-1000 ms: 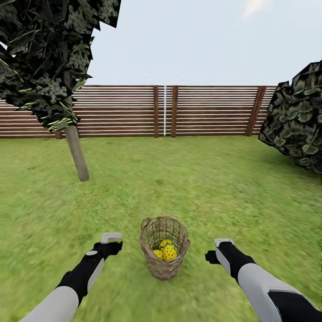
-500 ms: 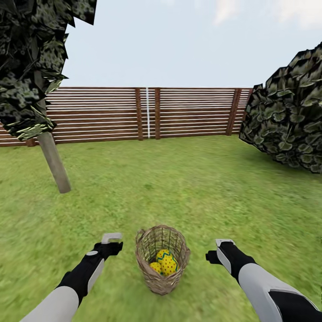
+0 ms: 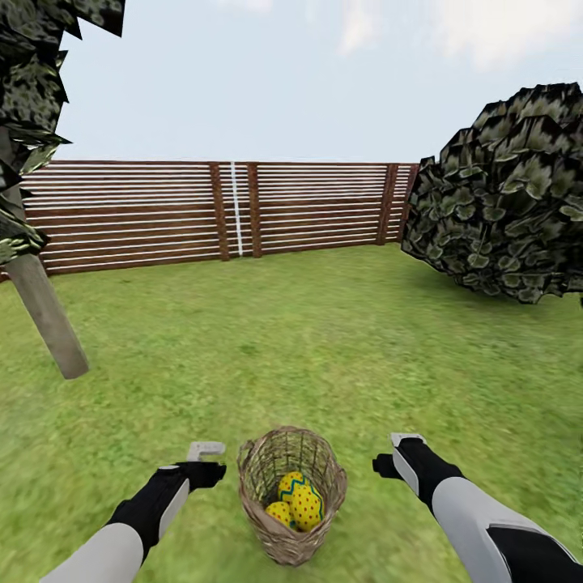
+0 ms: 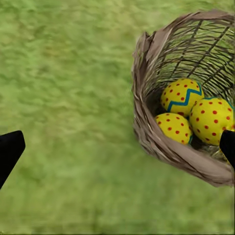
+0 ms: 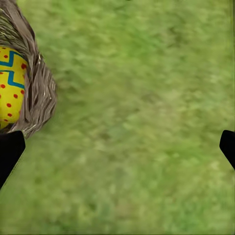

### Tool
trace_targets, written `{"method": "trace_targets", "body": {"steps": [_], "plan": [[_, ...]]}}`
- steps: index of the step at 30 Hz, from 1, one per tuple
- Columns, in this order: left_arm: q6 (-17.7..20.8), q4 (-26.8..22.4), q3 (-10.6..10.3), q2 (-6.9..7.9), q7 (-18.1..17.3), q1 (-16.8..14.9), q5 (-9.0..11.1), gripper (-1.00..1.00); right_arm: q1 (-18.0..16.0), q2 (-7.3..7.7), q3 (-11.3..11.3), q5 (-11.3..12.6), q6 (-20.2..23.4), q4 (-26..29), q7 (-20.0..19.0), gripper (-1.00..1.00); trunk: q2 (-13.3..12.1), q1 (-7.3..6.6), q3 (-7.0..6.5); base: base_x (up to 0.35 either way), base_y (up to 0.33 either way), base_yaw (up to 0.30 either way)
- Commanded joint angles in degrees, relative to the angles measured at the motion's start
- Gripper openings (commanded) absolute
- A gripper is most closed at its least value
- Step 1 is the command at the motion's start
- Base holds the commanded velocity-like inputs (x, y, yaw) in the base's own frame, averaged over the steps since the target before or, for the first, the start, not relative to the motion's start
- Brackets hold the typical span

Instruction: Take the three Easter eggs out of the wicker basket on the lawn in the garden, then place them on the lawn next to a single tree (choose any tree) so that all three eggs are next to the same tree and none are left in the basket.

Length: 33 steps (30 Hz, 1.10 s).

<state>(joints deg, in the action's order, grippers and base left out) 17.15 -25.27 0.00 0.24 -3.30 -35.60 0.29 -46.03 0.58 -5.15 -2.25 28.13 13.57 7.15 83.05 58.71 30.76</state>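
— Three Easter eggs (image 4: 196,115) sit together at the bottom of the wicker basket (image 3: 291,494), which stands upright on the lawn (image 3: 324,348) near the robot, between its two arms.

— And the grippers?

— Left gripper (image 3: 204,460) hangs just left of the basket, right gripper (image 3: 398,455) a little further off on the right side. Both are spread wide and empty; in each wrist view the dark fingertips sit at opposite edges with grass and part of the basket in view.

— So which step is this?

— The very start, I'd say: nothing lifted yet, the robot lined up on the basket. The next move calls for one gripper to swing over the rim and drop straight in from above, since the woven wall is tall and the eggs lie low and crowded — touching each other, it seems.

— Room to work?

— Plenty. Open grass all round the basket. The tree (image 3: 48,324) with the leaning grey-brown trunk stands on the far left, well apart from the basket; dark foliage (image 3: 502,202) fills the far right, and the slatted fence (image 3: 235,210) closes the back. Carrying an egg to that trunk would likely need the base to move.
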Motion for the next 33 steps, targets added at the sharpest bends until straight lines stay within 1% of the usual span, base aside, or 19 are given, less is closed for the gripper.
{"method": "trace_targets", "body": {"steps": [1, 2, 4, 7, 10, 13, 14, 16, 19, 27, 29, 30, 31, 33], "plan": [[4.8, -1.0, 0.0, -0.13, -1.0, 0.0, 0.0, 1.00, 0.0, -0.07, -0.5, -0.2, 0.3, 0.1, 0.1, 1.00, 0.0, 0.02, 0.01, 0.223, 0.277, -0.266], [6.7, -1.8, 0.0, -0.20, -1.7, 0.0, 0.0, 1.00, -0.1, -0.06, -0.5, -0.2, 0.3, 0.1, 0.1, 1.00, 0.0, 0.02, -0.03, 0.226, 0.273, -0.266], [9.0, -3.1, -0.1, -0.31, -3.0, 0.0, 0.0, 1.00, -0.1, -0.06, -0.5, -0.2, 0.3, 0.1, 0.1, 1.00, 0.0, 0.02, -0.12, 0.234, 0.260, -0.266], [10.5, -3.8, -0.1, -0.55, -3.9, 0.0, 0.1, 1.00, -0.1, -0.04, -0.5, -0.1, 0.3, 0.1, 0.1, 1.00, 0.0, 0.02, -0.24, 0.242, 0.248, -0.266], [13.3, -4.2, -0.1, -1.45, -4.1, 0.0, 0.1, 1.00, -0.1, 0.02, -0.5, -0.1, 0.3, 0.1, 0.1, 1.00, 0.0, 0.02, -0.37, 0.247, 0.237, -0.266], [19.1, -5.9, -0.1, -3.16, -4.1, 0.0, 0.0, 1.00, 0.0, 0.03, -0.5, 0.0, 0.3, 0.1, 0.1, 1.00, 0.0, 0.02, -0.50, 0.268, 0.171, -0.266], [20.0, -6.5, -0.1, -3.37, -4.1, 0.0, 0.0, 1.00, 0.0, 0.03, -0.5, -0.1, 0.3, 0.1, 0.1, 1.00, 0.0, 0.02, -0.55, 0.296, 0.092, -0.266], [21.3, -7.6, -0.1, -3.63, -3.9, 0.0, 0.1, 1.00, 0.0, -0.01, -0.5, -0.1, 0.3, 0.1, 0.1, 1.00, 0.0, 0.02, -0.61, 0.310, 0.044, -0.236], [21.8, -7.9, 0.0, -3.72, -3.8, 0.0, 0.2, 1.00, -0.1, -0.08, -0.5, -0.1, 0.3, 0.1, 0.1, 1.00, 0.0, 0.02, -0.64, 0.227, 0.013, -0.089], [22.5, -8.2, -0.1, -3.81, -3.3, 0.0, 0.1, 1.00, 0.0, -0.04, -0.4, -0.1, 0.3, 0.1, 0.2, 1.00, 0.0, 0.02, -0.65, 0.028, 0.002, -0.010], [25.1, -8.7, 0.0, -4.17, -0.3, -0.1, 0.1, 1.00, 0.0, -0.11, -0.4, -0.2, 0.3, 0.1, 0.2, 1.00, 0.0, 0.02, -0.65, 0.001, 0.000, 0.000], [26.9, -9.5, 0.0, -4.67, 3.6, -0.1, 0.2, 1.00, 0.0, -0.13, -0.4, -0.2, 0.3, 0.1, 0.2, 1.00, 0.0, 0.02, -0.65, 0.000, 0.000, 0.000], [27.8, -10.1, 0.0, -5.16, 6.7, -0.2, 0.2, 1.00, -0.1, -0.13, -0.4, -0.2, 0.3, 0.1, 0.2, 1.00, 0.0, 0.02, -0.65, 0.000, 0.000, 0.000], [28.7, -10.7, 0.0, -6.24, 11.9, -0.2, 0.2, 1.00, -0.1, -0.14, -0.4, -0.2, 0.3, 0.1, 0.2, 1.00, 0.0, 0.02, -0.65, 0.000, 0.000, 0.000]]}}
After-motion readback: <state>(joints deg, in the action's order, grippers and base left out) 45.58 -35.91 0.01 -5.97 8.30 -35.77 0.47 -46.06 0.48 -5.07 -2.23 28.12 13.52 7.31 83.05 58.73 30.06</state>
